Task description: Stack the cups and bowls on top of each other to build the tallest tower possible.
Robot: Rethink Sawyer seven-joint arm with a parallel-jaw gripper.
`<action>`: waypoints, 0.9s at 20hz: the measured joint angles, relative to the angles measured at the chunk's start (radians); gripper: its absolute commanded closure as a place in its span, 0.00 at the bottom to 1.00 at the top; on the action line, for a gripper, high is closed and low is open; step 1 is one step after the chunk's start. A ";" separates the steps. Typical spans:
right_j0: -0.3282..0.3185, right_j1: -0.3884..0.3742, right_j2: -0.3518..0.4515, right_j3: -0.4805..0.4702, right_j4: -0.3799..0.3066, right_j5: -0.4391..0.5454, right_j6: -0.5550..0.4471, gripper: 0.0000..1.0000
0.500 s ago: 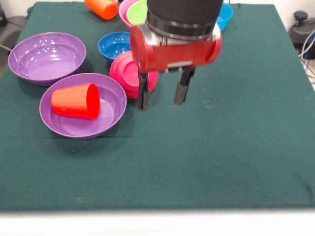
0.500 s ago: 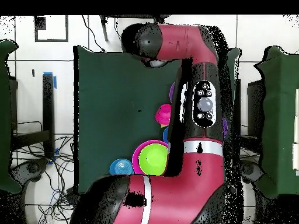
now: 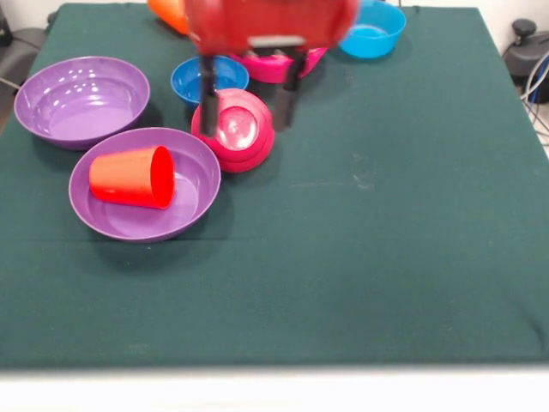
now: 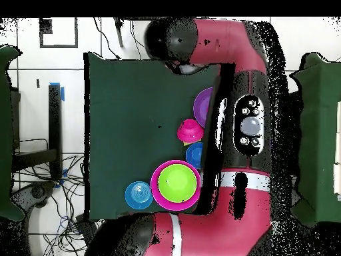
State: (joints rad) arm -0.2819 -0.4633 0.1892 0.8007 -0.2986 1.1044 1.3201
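My gripper (image 3: 247, 116) is open, high above the table and away from the small crimson bowl (image 3: 233, 129), which lies bottom-up and tilted on the cloth; it also shows in the overhead view (image 4: 190, 131). A red cup (image 3: 133, 176) lies on its side in the near purple bowl (image 3: 193, 184). The second purple bowl (image 3: 81, 99) stands empty at the left. The dark blue bowl (image 3: 193, 79) and the pink bowl (image 3: 279, 67) stand behind the gripper. The lime green bowl (image 4: 176, 183) sits inside the pink bowl (image 4: 158, 188). The orange cup (image 3: 169, 13) is at the far edge. The yellow cup is out of view, and no tower stands.
The light blue bowl (image 3: 371, 30) stands at the far right of the green cloth (image 3: 386, 215). The arm (image 4: 246, 127) covers the side of the table where the purple bowls stand in the overhead view. The table's near edge (image 3: 274, 369) runs along the bottom.
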 measured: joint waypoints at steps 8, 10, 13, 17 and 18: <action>-0.138 -0.072 0.004 0.139 -0.002 -0.058 -0.026 0.00; -0.191 -0.088 0.003 0.193 -0.006 -0.081 -0.033 0.00; -0.225 -0.096 0.003 0.230 -0.012 -0.104 -0.037 0.00; -0.275 -0.103 0.006 0.294 -0.026 -0.147 -0.037 0.00; -0.280 -0.104 0.006 0.302 -0.029 -0.152 -0.037 0.00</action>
State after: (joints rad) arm -0.5616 -0.5669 0.1952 1.1027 -0.3274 0.9528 1.2829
